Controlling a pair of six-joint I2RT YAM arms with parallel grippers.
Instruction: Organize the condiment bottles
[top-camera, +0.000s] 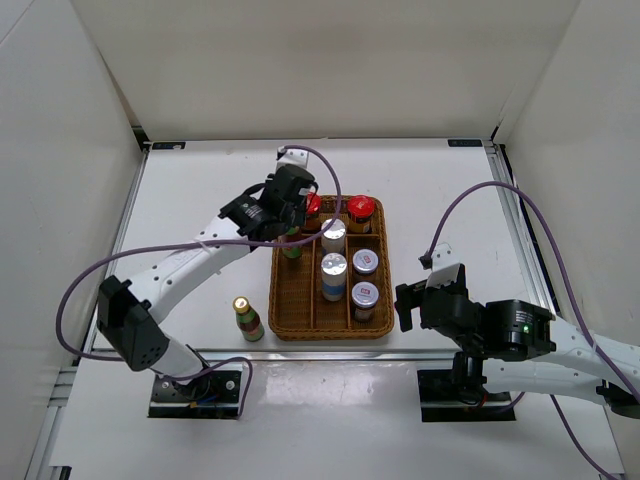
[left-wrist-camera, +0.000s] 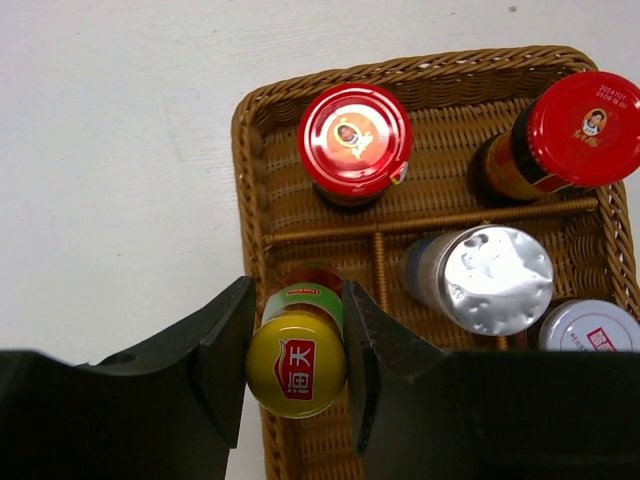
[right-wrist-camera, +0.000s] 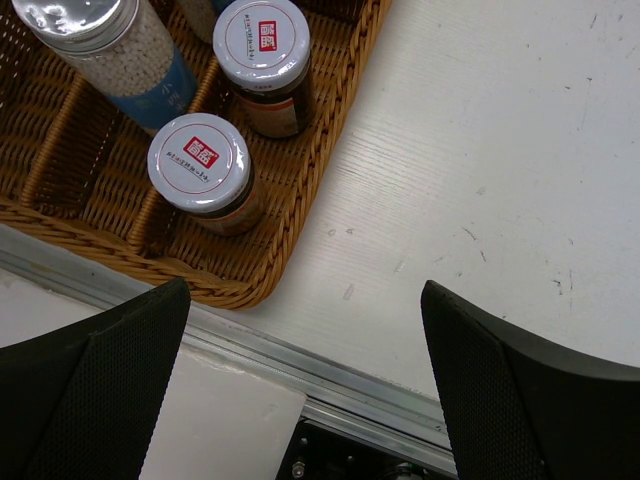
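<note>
Nearest the bases, the right gripper (right-wrist-camera: 305, 300) is hovering with its jaws spread wide, holding nothing. Two short jars (right-wrist-camera: 198, 165) are standing just ahead of it and to its left, inside the wicker tray (right-wrist-camera: 300, 245) at its near right corner. A loose slim bottle (top-camera: 247, 318) is standing upright on the table (top-camera: 200, 200), just outside the tray's left wall. It is lying back from the left gripper (left-wrist-camera: 297, 350) toward that arm's base, so the left arm is nearer. That gripper is clamping the held slim bottle (left-wrist-camera: 296, 365) by its neck, long axis vertical, over the tray's left lane; whether its base is resting cannot be told. Beyond the fingers, a cross divider and two red-capped bottles (left-wrist-camera: 355, 137) are closing the far end, so the open room is lying rearward along the lane.
</note>
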